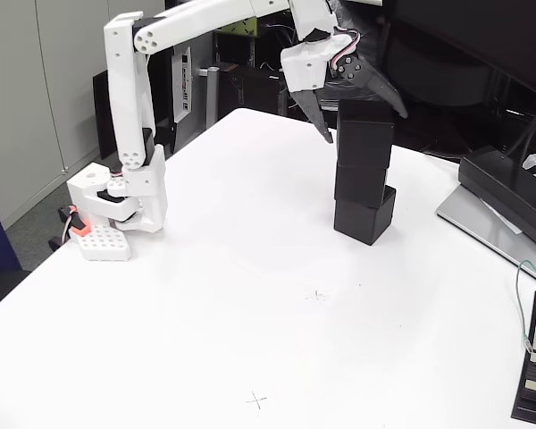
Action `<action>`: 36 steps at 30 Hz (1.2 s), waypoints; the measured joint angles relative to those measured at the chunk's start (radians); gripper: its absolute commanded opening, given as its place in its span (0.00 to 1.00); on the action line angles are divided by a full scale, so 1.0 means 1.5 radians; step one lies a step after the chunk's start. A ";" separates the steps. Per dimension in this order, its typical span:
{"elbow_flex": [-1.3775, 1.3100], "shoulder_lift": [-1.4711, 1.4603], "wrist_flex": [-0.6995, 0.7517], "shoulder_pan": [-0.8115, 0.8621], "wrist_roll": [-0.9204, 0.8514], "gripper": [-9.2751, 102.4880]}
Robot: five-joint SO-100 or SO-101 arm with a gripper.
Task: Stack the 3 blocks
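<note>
The 3 blocks (364, 170) are standing in one tower on the white table (250, 295), right of the middle of the frame in the fixed view. The bottom block (364, 215) is sitting on the table and is turned a little, so one corner is poking out to the right. The middle block (360, 181) is resting on it, and the top block (365, 132) is resting on that one. They are not lined up neatly, so the tower is looking a bit wobbly. All three are plain, dull black cubes with soft edges and no marks.

The gripper (364, 123) is hanging over the top block in the upper middle of the frame. Its two dark fingers are spread wide apart, one on each side of the block. I cannot tell if either finger is touching the block, but they are not squeezing it.

It looks like the stacking is nearly done and the arm is at the letting-go step. The next move is probably going straight up and away, slowly, without bumping the top block. A sideways nudge could knock the tower over
</note>
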 measured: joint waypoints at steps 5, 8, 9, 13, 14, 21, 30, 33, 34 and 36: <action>0.000 0.076 0.000 0.000 0.000 0.44; 0.002 0.145 0.000 0.000 0.000 0.44; 0.004 0.168 0.000 0.000 0.000 0.44; 0.040 0.261 0.000 0.017 0.000 0.40; 0.052 0.285 0.000 0.027 0.000 0.38; 0.134 0.451 0.000 0.118 0.000 0.19; 0.147 0.618 0.001 0.237 0.000 0.07; 0.165 0.646 0.001 0.282 0.000 0.07; 0.175 0.658 0.001 0.295 0.000 0.07; 0.204 0.691 0.001 0.303 0.000 0.07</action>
